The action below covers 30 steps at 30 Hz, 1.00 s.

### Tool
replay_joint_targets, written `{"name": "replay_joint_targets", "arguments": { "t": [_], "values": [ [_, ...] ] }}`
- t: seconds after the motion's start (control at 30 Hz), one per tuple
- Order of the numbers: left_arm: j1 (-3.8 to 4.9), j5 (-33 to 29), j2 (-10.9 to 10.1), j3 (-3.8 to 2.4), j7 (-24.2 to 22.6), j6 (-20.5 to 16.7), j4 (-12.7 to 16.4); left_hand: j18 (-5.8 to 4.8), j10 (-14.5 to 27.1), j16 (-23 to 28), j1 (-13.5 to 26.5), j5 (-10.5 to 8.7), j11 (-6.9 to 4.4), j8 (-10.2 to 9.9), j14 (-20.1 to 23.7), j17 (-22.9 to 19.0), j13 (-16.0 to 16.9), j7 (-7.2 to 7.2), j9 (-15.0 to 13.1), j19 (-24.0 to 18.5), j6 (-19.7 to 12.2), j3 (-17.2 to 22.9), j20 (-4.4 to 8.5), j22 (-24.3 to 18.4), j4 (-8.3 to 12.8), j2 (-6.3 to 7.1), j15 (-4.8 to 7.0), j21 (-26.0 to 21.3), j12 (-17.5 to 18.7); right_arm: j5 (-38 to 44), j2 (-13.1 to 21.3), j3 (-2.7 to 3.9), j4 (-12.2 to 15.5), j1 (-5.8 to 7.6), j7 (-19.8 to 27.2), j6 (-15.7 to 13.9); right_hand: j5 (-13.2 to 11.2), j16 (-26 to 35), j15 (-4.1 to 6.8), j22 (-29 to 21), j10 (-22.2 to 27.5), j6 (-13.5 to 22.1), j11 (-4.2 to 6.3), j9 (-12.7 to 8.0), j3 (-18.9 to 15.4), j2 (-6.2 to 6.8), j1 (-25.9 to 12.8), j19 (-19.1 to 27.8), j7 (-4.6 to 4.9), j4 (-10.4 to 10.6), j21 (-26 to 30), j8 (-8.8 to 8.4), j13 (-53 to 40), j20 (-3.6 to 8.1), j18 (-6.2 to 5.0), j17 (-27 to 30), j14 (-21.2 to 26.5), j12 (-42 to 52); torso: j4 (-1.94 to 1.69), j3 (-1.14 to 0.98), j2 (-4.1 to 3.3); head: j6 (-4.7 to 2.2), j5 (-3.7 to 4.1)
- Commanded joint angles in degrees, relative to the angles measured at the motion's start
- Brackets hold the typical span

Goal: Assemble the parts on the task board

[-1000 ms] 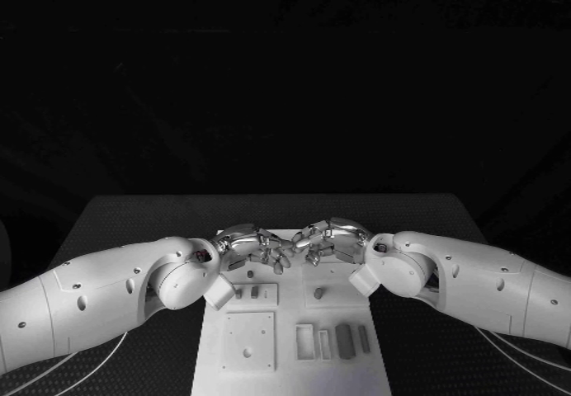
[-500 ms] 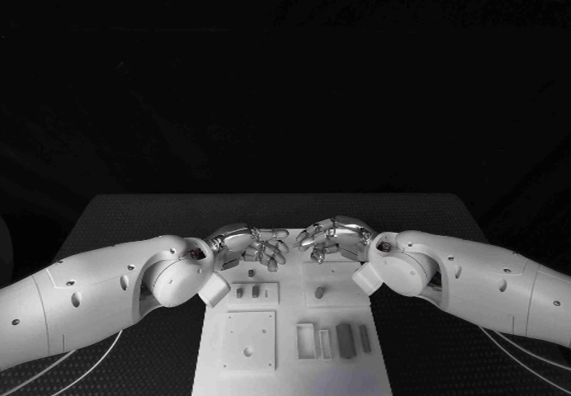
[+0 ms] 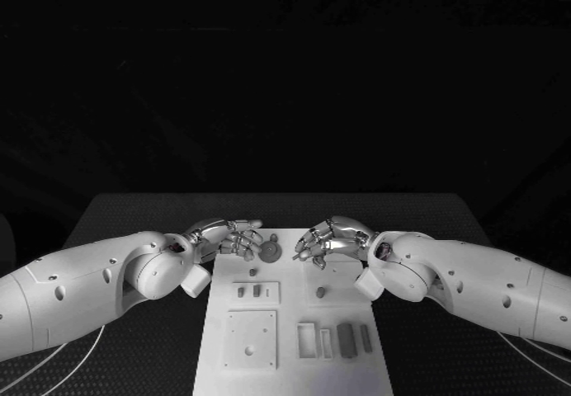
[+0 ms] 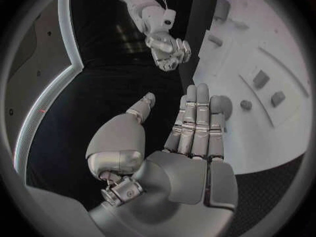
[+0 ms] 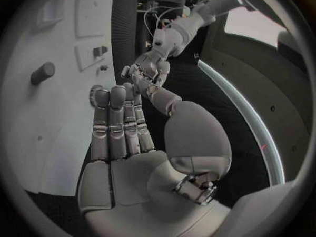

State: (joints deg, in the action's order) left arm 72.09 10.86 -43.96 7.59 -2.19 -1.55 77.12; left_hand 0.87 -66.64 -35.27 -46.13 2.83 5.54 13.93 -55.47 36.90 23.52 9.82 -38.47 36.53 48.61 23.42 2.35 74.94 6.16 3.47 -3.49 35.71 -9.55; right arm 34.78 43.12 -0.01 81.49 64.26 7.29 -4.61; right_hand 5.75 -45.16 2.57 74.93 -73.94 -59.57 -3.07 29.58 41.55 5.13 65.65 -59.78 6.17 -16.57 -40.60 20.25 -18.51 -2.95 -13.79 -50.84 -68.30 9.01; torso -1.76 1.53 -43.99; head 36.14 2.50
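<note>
The white task board [image 3: 285, 363] lies in the middle of the table. A round grey disc part [image 3: 271, 249] rests on its far end, between my two hands. My left hand [image 3: 228, 237] hovers at the board's far left edge, fingers straight and thumb apart, holding nothing [image 4: 187, 142]. My right hand [image 3: 330, 239] is just right of the disc, also empty [image 5: 125, 137], with its fingertips close to the disc [image 5: 92, 94]. A short grey peg [image 3: 320, 291] stands nearer me on the board.
Two small pegs [image 3: 250, 290] sit in an oblong block on the board's left. A larger square plate [image 3: 250, 338] lies nearer me, with several upright rectangular pieces [image 3: 344, 340] to its right. Black table [image 3: 131, 214] surrounds the board.
Both hands were joined over the board's far middle. They have drawn apart, the left moving further left, and the round disc now lies uncovered between them.
</note>
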Motion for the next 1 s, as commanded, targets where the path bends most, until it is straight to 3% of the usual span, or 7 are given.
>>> {"name": "replay_joint_targets", "arguments": {
  "t": [0.03, 0.1, 0.2, 0.47, 0.6, 0.8, 1.0],
  "values": [
    [0.74, -5.39, -0.67, -0.09, -2.32, -4.73, -0.78, 0.63, 0.22, -0.07, -0.09, 0.0, -0.16, -0.19, -0.05, 0.11, 0.1, -0.15, 0.08, 0.32, 0.33, -0.31, -0.04, 0.84, -0.06, -0.25, 0.11, -0.27, -0.32, 22.58, 0.16, 0.03, 1.87, 0.23, -1.31, -4.94, -1.06, -0.25, 0.39, 0.75, -0.45, -0.62, 0.05, 0.34, 0.75, 0.39, 0.53, -0.65, -0.18, -0.01, -0.31, 0.26, -0.43, 0.1, -1.21, 0.07, -0.17, 0.27, 0.01, 0.09, 0.06, -0.31, -0.53],
    [1.22, -6.06, -1.03, -0.09, -2.62, -5.08, -1.22, 0.66, 0.23, -0.1, -0.19, 0.01, -0.17, -0.19, -0.08, 0.13, 0.12, -0.16, 0.1, 0.38, 0.35, -0.29, -0.02, 0.84, -0.01, -0.32, 0.13, -0.26, -0.37, 25.65, -0.18, 0.03, 2.24, 0.93, -1.83, -5.02, -2.16, -0.19, 0.45, 0.6, -0.53, -0.74, 0.1, 0.56, 1.63, 0.88, 0.81, -0.91, -0.23, 0.08, -0.38, 0.25, -0.7, 0.21, -1.21, 0.19, -0.42, 0.24, 0.07, 0.12, 0.08, -0.33, -0.88],
    [2.63, -12.91, -1.17, -0.09, -2.11, -6.32, -2.78, 0.71, 0.28, -0.12, -0.59, 0.03, -0.2, -0.19, -0.12, 0.15, 0.19, -0.21, 0.14, 0.47, 0.46, -0.22, 0.0, 0.83, 0.23, -0.66, 0.17, -0.28, -0.52, 33.35, -0.39, 0.02, 3.97, 1.88, -3.65, -5.83, -2.47, -0.17, 0.53, 0.48, -0.68, -0.91, 0.18, 0.77, 2.29, 1.34, 0.86, -1.23, -0.3, 0.12, -0.47, 0.26, -0.94, 0.31, -1.21, 0.3, -0.73, 0.24, 0.02, 0.25, 0.18, -0.13, -1.34],
    [4.2, -15.32, -1.0, -0.08, -2.87, -8.32, -6.32, 0.64, 0.35, -0.1, -1.21, 0.06, -0.22, -0.18, -0.1, 0.15, 0.31, -0.26, 0.24, 0.51, 0.69, -0.26, -0.06, 0.84, 0.8, -1.17, 0.13, -0.37, -0.84, 51.15, -3.43, -0.39, 6.65, 2.74, -5.51, -7.41, -2.91, -0.15, 0.73, 0.22, -0.91, -1.16, 0.36, 1.21, 3.45, 2.41, 1.11, -1.98, -0.45, 0.27, -0.64, 0.3, -1.38, 0.65, -1.21, 0.5, -1.41, 0.19, -0.41, 0.76, 0.84, 1.02, -3.05],
    [4.52, -15.32, -1.04, -0.08, -3.07, -8.56, -6.82, 0.62, 0.37, -0.09, -1.05, 0.05, -0.22, -0.18, -0.1, 0.15, 0.33, -0.27, 0.27, 0.52, 0.73, -0.4, -0.07, 0.83, 0.74, -1.11, 0.12, -0.41, -0.91, 58.05, -4.39, -1.54, 8.46, 2.74, -6.8, -8.65, -2.97, -0.13, 0.81, 0.11, -1.08, -1.31, 0.42, 1.45, 4.08, 3.07, 1.24, -2.26, -0.54, 0.51, -0.68, 0.39, -1.56, 0.78, -1.21, 0.56, -1.61, 0.2, -0.53, 0.92, 1.19, 1.9, -4.2],
    [4.59, -15.22, -0.56, -0.07, -3.05, -8.52, -7.32, 0.63, 0.34, -0.1, -1.04, 0.05, -0.25, -0.16, -0.13, 0.16, 0.36, -0.29, 0.27, 0.53, 0.79, -0.43, -0.06, 0.82, 0.74, -1.13, 0.13, -0.43, -0.97, 64.19, -5.7, -3.26, 9.67, 2.73, -7.67, -7.79, -2.98, -0.17, 0.93, -0.03, -1.36, -1.56, 0.55, 1.83, 4.87, 3.94, 1.38, -2.69, -0.69, 0.86, -0.78, 0.54, -1.84, 0.97, -1.21, 0.62, -2.05, 0.21, -0.76, 1.25, 1.61, 2.98, -5.87],
    [4.59, -14.61, 0.59, -0.05, -3.18, -8.27, -8.21, 0.63, 0.34, -0.11, -1.04, 0.06, -0.26, -0.16, -0.15, 0.16, 0.37, -0.3, 0.28, 0.54, 0.82, -0.44, -0.05, 0.81, 0.73, -1.15, 0.14, -0.44, -1.01, 71.66, -6.51, -6.22, 12.05, 2.71, -10.6, -8.79, -2.97, -0.2, 1.03, -0.08, -1.59, -1.75, 0.65, 2.06, 5.32, 4.53, 1.43, -2.96, -0.79, 1.21, -0.88, 0.62, -2.02, 1.09, -1.21, 0.66, -2.34, 0.22, -0.77, 1.51, 2.16, 4.12, -7.5]
  ]
}}
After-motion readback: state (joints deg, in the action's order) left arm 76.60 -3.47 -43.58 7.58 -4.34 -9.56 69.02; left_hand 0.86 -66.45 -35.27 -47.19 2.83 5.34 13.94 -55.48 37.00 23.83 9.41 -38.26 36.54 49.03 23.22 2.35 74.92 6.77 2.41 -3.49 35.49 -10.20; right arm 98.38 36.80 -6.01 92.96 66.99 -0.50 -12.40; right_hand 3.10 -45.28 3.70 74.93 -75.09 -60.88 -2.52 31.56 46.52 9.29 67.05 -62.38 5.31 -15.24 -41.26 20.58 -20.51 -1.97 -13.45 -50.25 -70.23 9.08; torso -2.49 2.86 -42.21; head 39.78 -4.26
